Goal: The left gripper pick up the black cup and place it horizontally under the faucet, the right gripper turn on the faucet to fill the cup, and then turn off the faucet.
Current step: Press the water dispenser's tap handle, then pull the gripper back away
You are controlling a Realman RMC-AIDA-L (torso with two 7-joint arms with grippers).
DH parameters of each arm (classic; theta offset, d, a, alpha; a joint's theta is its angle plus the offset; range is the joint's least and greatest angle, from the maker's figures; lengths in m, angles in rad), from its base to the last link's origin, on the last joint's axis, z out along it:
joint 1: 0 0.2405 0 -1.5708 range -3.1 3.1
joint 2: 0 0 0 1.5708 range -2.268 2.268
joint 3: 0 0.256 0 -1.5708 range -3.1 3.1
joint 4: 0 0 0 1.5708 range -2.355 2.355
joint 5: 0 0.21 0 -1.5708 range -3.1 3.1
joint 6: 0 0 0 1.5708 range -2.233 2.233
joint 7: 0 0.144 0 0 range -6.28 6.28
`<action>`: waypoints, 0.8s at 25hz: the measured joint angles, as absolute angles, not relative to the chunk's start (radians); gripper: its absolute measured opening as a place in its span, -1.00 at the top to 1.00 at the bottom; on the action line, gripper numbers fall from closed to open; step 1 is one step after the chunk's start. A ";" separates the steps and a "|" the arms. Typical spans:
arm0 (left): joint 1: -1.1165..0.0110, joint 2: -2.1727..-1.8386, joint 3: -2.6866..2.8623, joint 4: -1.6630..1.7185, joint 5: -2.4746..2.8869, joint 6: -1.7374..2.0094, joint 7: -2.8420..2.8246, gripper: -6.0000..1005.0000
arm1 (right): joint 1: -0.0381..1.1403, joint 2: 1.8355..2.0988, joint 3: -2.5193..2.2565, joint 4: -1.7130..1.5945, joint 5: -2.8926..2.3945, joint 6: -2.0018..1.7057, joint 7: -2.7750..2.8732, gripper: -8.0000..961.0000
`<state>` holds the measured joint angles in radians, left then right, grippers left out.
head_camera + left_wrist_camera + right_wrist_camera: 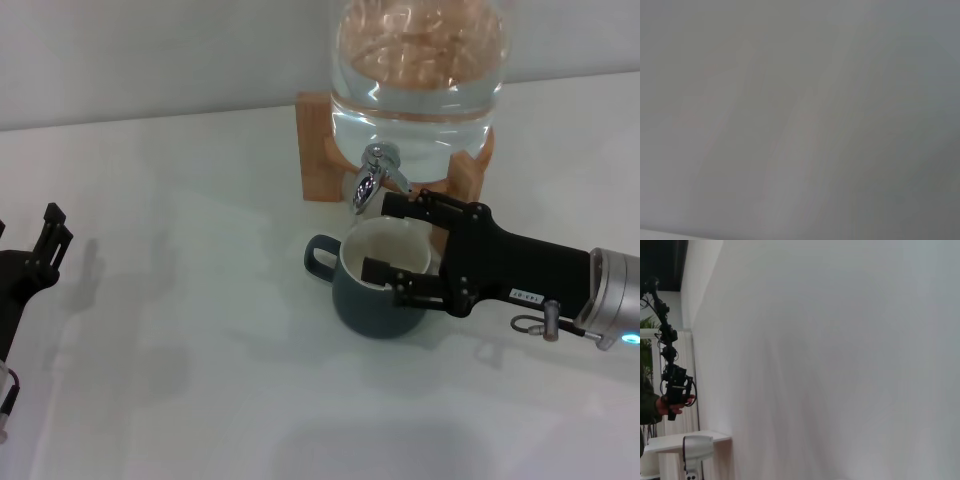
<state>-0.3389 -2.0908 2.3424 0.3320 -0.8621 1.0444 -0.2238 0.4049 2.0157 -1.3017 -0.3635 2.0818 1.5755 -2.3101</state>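
Note:
The black cup (378,300) stands upright on the white table, its cream inside showing and its loop handle turned to the left. It sits just below the chrome faucet (372,178) of the glass water jar (420,80). My right gripper (380,237) reaches in from the right. Its two black fingers are open at the cup's rim, one at the far side and one at the near side. My left gripper (55,232) is parked at the table's left edge, far from the cup. Neither wrist view shows the cup or the faucet.
The jar rests on a wooden stand (322,150) at the back of the table (200,330). The right wrist view shows a pale wall and a person's hand holding a device (674,395) at its far edge.

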 joint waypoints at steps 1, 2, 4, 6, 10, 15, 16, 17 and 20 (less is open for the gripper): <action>-0.339 -2.091 2.342 0.332 -0.862 1.044 -0.224 -0.54 | 0.405 2.016 -1.301 -0.363 2.085 1.575 -2.310 -0.75; -0.339 -2.091 2.342 0.332 -0.862 1.044 -0.224 -0.54 | 0.405 2.016 -1.301 -0.362 2.087 1.575 -2.310 -0.75; -0.339 -2.091 2.342 0.332 -0.862 1.044 -0.224 -0.54 | 0.405 2.016 -1.301 -0.360 2.090 1.575 -2.310 -0.75; -0.339 -2.091 2.342 0.333 -0.862 1.044 -0.224 -0.54 | 0.405 2.016 -1.301 -0.360 2.090 1.575 -2.310 -0.75; -0.339 -2.091 2.342 0.334 -0.862 1.044 -0.224 -0.54 | 0.405 2.016 -1.301 -0.360 2.090 1.568 -2.310 -0.75; -0.339 -2.091 2.342 0.334 -0.862 1.045 -0.224 -0.54 | 0.403 2.016 -1.299 -0.356 2.112 1.551 -2.310 -0.75; -0.339 -2.091 2.342 0.335 -0.862 1.045 -0.224 -0.54 | 0.401 2.016 -1.299 -0.355 2.116 1.549 -2.310 -0.75; -0.339 -2.091 2.342 0.335 -0.862 1.045 -0.224 -0.54 | 0.400 2.016 -1.299 -0.354 2.120 1.548 -2.310 -0.75; -0.342 -2.091 2.342 0.335 -0.862 1.045 -0.224 -0.54 | 0.397 2.015 -1.299 -0.353 2.128 1.541 -2.311 -0.75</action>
<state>-0.3418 -2.0908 2.3423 0.3351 -0.8621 1.0446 -0.2240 0.3967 2.0154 -1.2991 -0.3531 2.1283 1.5408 -2.3106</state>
